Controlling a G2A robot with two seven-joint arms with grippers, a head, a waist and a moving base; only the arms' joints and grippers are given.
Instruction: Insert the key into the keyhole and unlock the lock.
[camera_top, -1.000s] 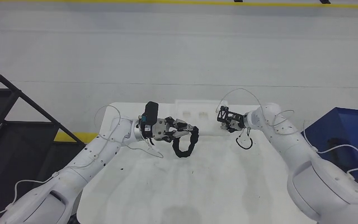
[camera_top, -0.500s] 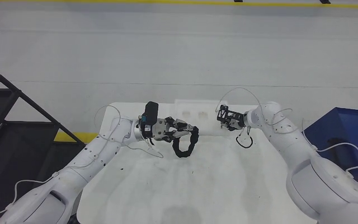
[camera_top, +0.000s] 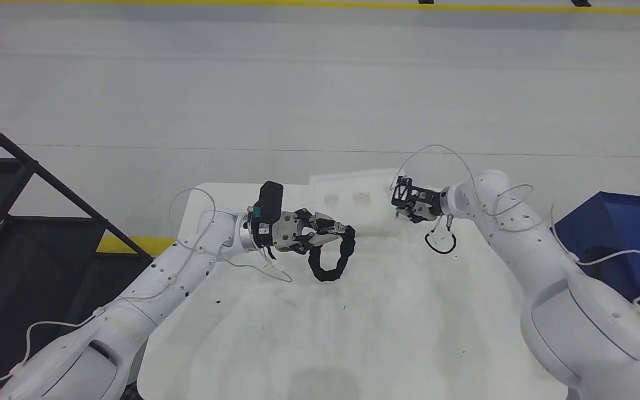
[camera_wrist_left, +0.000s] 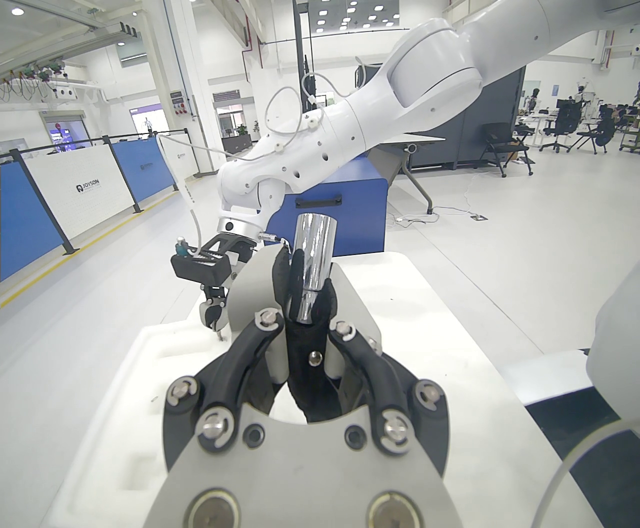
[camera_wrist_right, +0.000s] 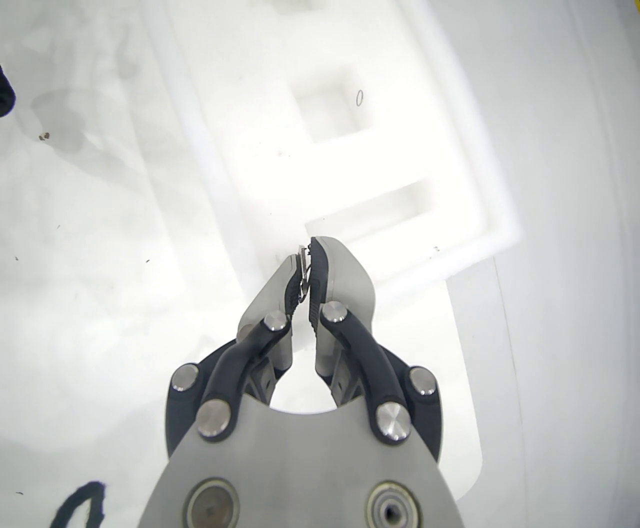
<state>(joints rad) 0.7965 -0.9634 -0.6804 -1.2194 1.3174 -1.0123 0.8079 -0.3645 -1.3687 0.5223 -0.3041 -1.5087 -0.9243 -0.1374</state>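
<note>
Left tool: clenched on the black cable lock just behind its shiny chrome cylinder, held above the white desk left of centre.
Right tool: pinched tight on the small metal key, over the right end of the white foam tray at the far side.
Gap: we see the key and the cylinder well apart, with tray and bare desk between them.
Keyhole: we cannot see it; the cylinder's free end points toward the right arm.
Done: we judge the 2 pick-ups complete, with 1 item in each tool and both off the desk.
Left: 2 steps remain as we read it, seating the key in the keyhole and turning it to open the lock.
Progress: we judge this an early-to-middle stage.
</note>
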